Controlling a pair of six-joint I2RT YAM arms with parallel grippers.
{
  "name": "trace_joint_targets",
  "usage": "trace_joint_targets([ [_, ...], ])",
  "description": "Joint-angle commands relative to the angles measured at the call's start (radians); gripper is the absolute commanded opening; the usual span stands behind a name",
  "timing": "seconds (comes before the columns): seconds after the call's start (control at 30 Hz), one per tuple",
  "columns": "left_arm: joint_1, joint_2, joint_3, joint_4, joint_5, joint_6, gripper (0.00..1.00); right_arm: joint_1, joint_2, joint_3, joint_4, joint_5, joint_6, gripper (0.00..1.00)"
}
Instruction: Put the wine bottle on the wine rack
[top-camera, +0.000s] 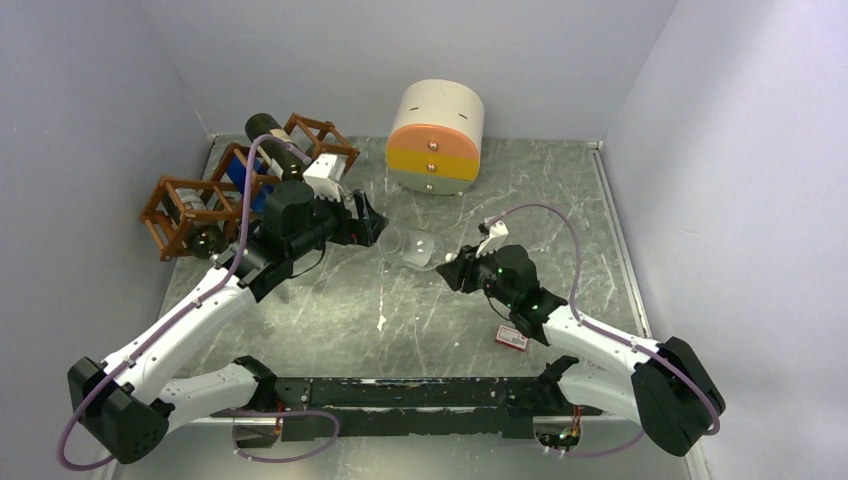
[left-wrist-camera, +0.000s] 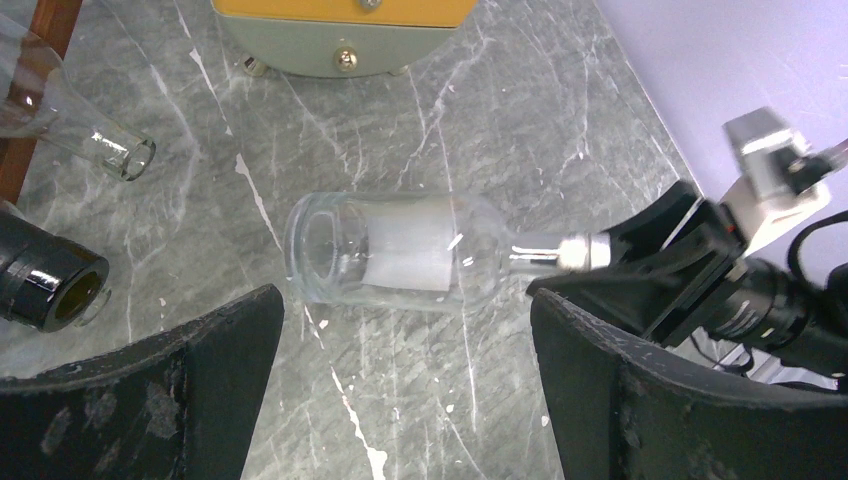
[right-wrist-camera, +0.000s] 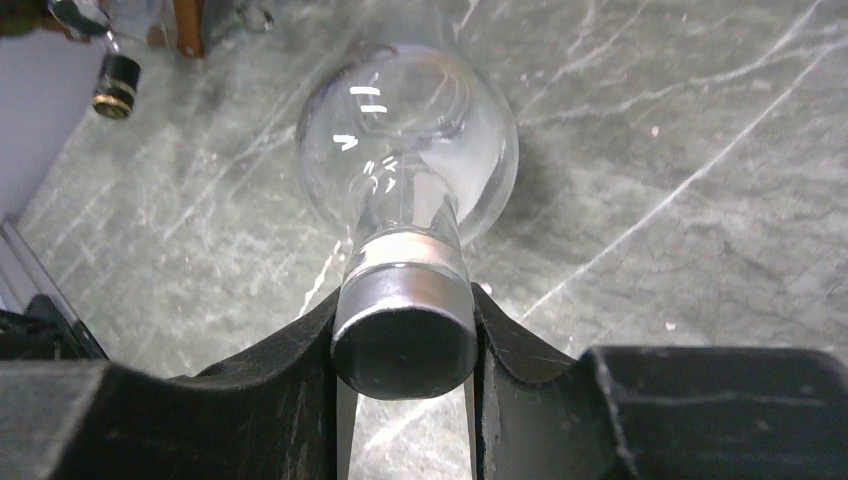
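Glass-clear and seemingly empty, lying on its side near the middle of the grey marbled table (top-camera: 400, 330): so much for the wine bottle (top-camera: 412, 250), well apart from the wine rack (top-camera: 165, 200) at the far left.

Pinching its silver-capped neck with the right gripper (right-wrist-camera: 405, 330), jaws closed on the cap from both sides. Pointing the bottle's base toward the left gripper (top-camera: 370, 225). Hovering near that base with the left jaws spread wide, touching nothing. Not telling whether resting on the marble or being carried just above it.

Housing other bottles in the reddish-brown lattice: one dark bottle (top-camera: 265, 128) up top, another dark bottle (top-camera: 205, 238) lower down, plus a clear bottle neck (left-wrist-camera: 100, 145) poking out in the left wrist view. Standing unused at the back, a round cream-and-orange drawer cabinet (top-camera: 437, 140).

Judging progress as roughly a third: gripping done, racking not. Remaining, by this reading: bringing or handing the bottle leftward, lining it up with a free diamond cell, sliding it in, letting go.
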Motion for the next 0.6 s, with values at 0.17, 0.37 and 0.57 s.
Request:
trace_joint_targets([
  [0.17,0.003,-0.010,0.038,-0.040,-0.001,-0.036,0.97,0.020,0.024,0.064,-0.164,0.025,-0.054,0.00],
  [0.37,0.004,-0.003,0.035,-0.030,-0.009,-0.040,0.97,0.042,0.139,0.131,-0.205,-0.018,-0.054,0.00],
  [0.57,0.003,-0.023,0.045,-0.036,-0.049,-0.027,0.97,0.098,0.256,0.217,-0.283,0.038,-0.103,0.00],
])
